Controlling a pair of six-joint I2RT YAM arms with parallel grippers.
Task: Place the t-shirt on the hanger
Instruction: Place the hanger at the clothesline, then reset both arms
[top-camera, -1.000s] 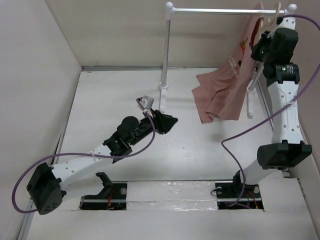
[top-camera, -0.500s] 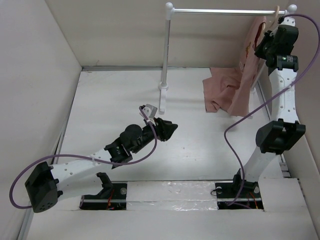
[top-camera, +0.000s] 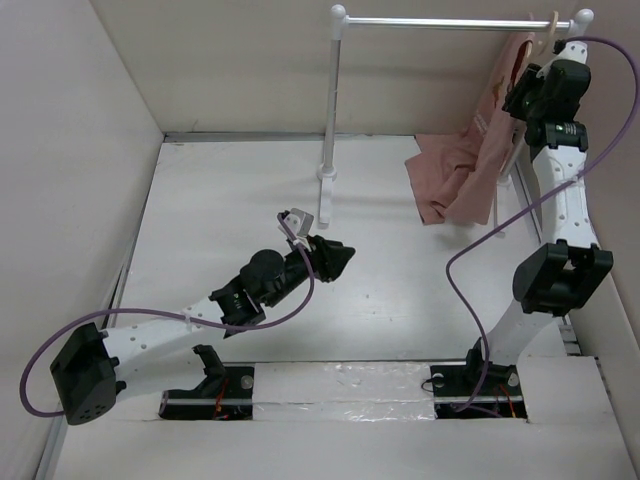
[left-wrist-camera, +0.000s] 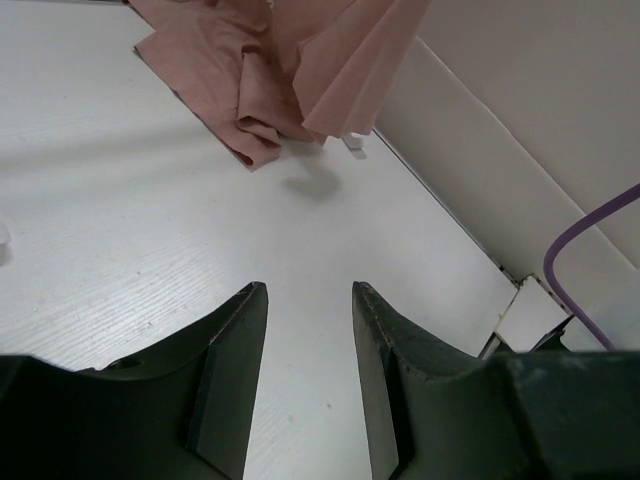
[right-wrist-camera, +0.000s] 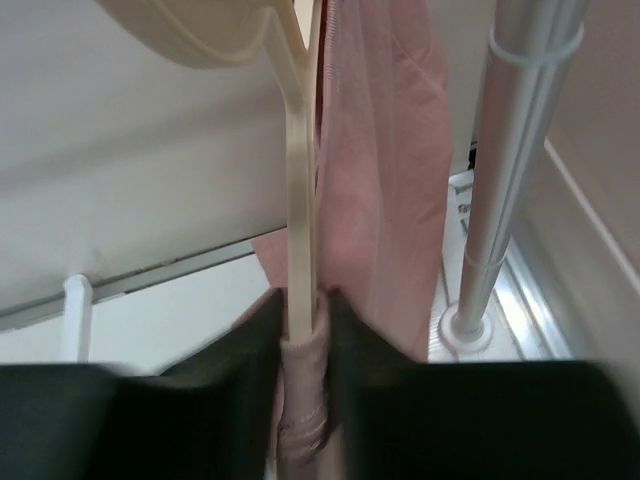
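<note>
right end effector (right-wrist-camera: 300, 325) is opening to let go of the thin hanger (right-wrist-camera: 298, 200) plus a fold of t-shirt (right-wrist-camera: 385, 150); rest hangs beside it, tail slumped on the worktop (left-wrist-camera: 120, 230) below; light floppy cloth, I'd grab by the collar; left end effector (left-wrist-camera: 308, 320) open, empty
</note>
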